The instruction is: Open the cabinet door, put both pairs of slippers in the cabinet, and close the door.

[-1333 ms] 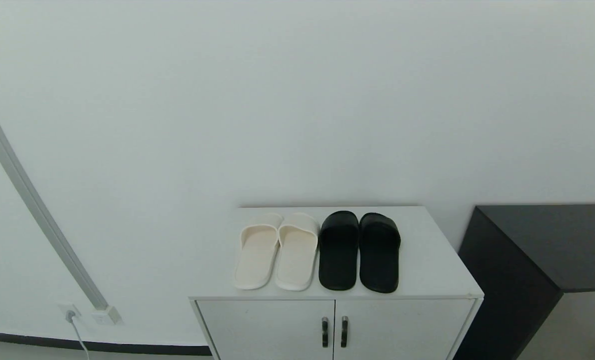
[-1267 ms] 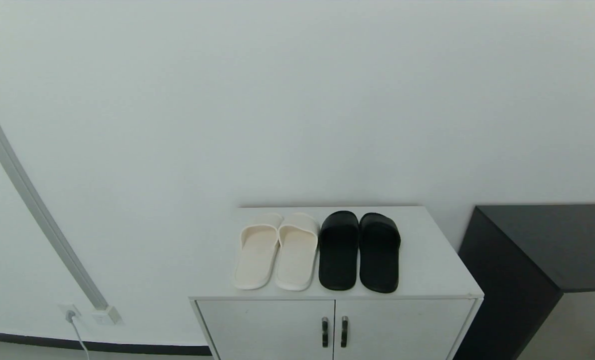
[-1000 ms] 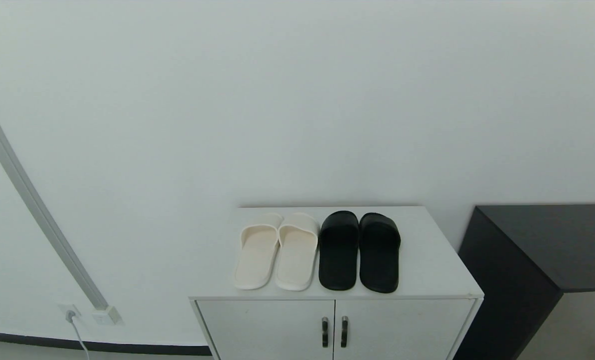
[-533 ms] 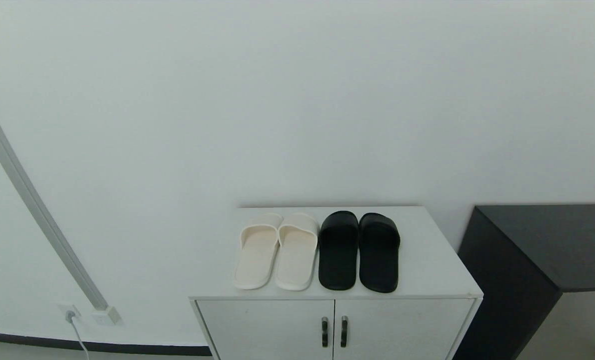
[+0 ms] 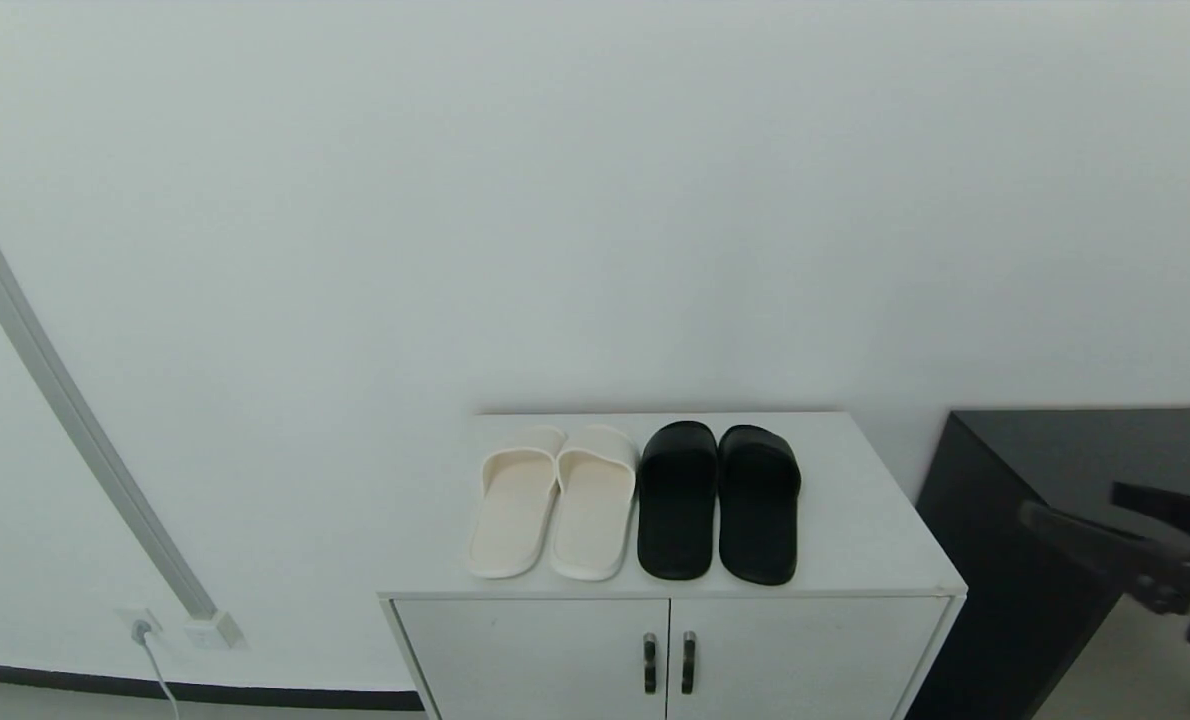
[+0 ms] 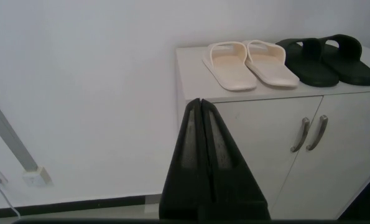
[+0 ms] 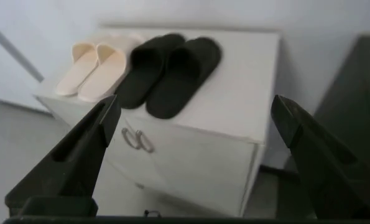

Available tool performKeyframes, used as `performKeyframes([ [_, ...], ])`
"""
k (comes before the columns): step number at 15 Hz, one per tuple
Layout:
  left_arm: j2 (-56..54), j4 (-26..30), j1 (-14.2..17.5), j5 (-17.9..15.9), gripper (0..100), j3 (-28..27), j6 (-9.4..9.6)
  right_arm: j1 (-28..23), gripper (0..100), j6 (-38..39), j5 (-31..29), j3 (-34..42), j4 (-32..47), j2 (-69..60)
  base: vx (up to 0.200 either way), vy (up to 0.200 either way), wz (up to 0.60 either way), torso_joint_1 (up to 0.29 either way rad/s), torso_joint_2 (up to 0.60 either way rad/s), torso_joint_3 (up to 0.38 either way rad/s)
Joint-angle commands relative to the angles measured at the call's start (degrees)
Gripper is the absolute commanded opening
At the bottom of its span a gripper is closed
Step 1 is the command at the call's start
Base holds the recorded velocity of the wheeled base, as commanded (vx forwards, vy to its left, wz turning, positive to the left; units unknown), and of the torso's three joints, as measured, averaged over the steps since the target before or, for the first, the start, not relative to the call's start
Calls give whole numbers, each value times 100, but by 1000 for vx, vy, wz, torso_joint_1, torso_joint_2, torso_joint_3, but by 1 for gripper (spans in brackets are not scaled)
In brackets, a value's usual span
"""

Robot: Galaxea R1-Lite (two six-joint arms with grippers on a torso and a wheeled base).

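Nothing is done yet: the cabinet doors (image 5: 555, 655) are shut, white slippers (image 5: 552, 505) and black slippers (image 5: 717, 505) lie side by side on top, left gripper (image 6: 201, 102) fingers pressed together, right gripper (image 7: 195, 106) fingers spread, probably right of the cabinet.

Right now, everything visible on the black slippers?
The pair of matte black slide slippers lies flat, soles down, on the top of the white two-door cabinet, right of centre. Each has one broad strap over the toe end; the material looks like rubbery foam. Toes point to the wall, heels near the front edge. The two lie side by side, touching, close beside the cream slippers.
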Motion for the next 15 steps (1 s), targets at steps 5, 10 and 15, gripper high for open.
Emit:
performKeyframes([
  [5,-1,-6,0,10,0,1,-12,1406,100,558,-911,-1461,-1301,3445,0,0,0,0,0,0],
  [10,-1,-6,0,10,0,1,-29,1635,100,637,-2388,-2894,-1574,5246,0,0,0,0,0,0],
  [15,-1,-6,0,18,0,1,-38,1477,100,778,-3056,-3808,-1600,6310,0,0,0,0,0,0],
])
